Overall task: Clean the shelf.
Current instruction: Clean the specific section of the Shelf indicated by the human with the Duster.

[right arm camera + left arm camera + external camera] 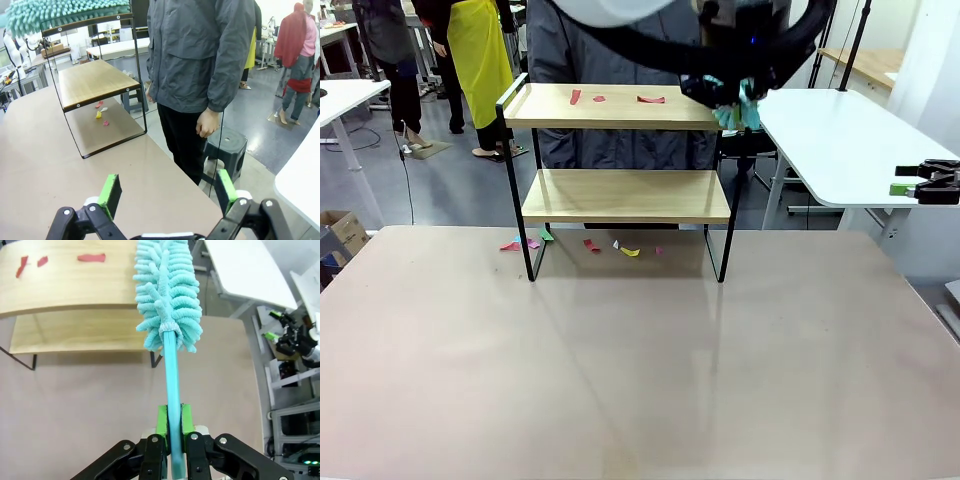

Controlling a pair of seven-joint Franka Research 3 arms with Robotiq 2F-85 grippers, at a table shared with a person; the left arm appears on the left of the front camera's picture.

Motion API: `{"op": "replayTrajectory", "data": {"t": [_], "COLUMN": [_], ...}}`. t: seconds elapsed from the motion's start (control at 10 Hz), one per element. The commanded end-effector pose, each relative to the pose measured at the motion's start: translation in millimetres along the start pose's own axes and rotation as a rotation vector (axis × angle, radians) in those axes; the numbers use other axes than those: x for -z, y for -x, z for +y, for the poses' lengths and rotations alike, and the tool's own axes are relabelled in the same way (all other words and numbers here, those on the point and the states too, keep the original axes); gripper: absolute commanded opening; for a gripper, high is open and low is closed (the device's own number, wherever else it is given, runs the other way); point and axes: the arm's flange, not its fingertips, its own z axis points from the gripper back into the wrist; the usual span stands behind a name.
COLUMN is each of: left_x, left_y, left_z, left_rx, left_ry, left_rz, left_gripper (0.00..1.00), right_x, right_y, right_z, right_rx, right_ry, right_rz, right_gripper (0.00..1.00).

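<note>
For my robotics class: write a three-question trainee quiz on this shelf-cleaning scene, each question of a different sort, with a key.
1. Multiple choice: what does the left gripper hold?
A. a folded cloth
B. a teal duster
C. nothing
2. True or false: the right gripper is shut on a scrap of paper.
3. Count: how many red scraps lie on the top board of the shelf?

Key
1. B. The pads clamp the duster's handle.
2. False. Its jaws stand wide open, with nothing between them.
3. Three.
</note>
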Motion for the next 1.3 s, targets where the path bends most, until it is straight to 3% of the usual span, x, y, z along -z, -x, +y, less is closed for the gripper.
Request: {"op": "replayTrajectory", "data": {"t": [0.0, 0.4, 0.8, 1.2], "left_x": [6.8, 11.1, -4.9, -11.0], "left_y": [3.0, -0.9, -37.3, -52.3], "left_z": [6.5, 5.7, 64.0, 126.8], "left_rx": [-0.035, -0.015, -0.061, -0.094], "left_ry": [-0.013, -0.016, -0.148, -0.276], "left_rz": [-0.020, 0.014, 0.092, 0.153], "left_gripper": [0.13, 0.13, 0.13, 0.13], "right_x": [0.4, 0.4, 0.4, 0.4], "right_y": [-1.9, -1.9, -1.9, -1.9], "right_z": [0.2, 0.2, 0.2, 0.2], "right_rx": [-0.013, -0.013, -0.013, -0.013], "right_ry": [-0.001, -0.001, -0.001, -0.001], "right_rz": [0.000, 0.000, 0.000, 0.000], "right_gripper": [1.00, 1.00, 1.00, 1.00]}}
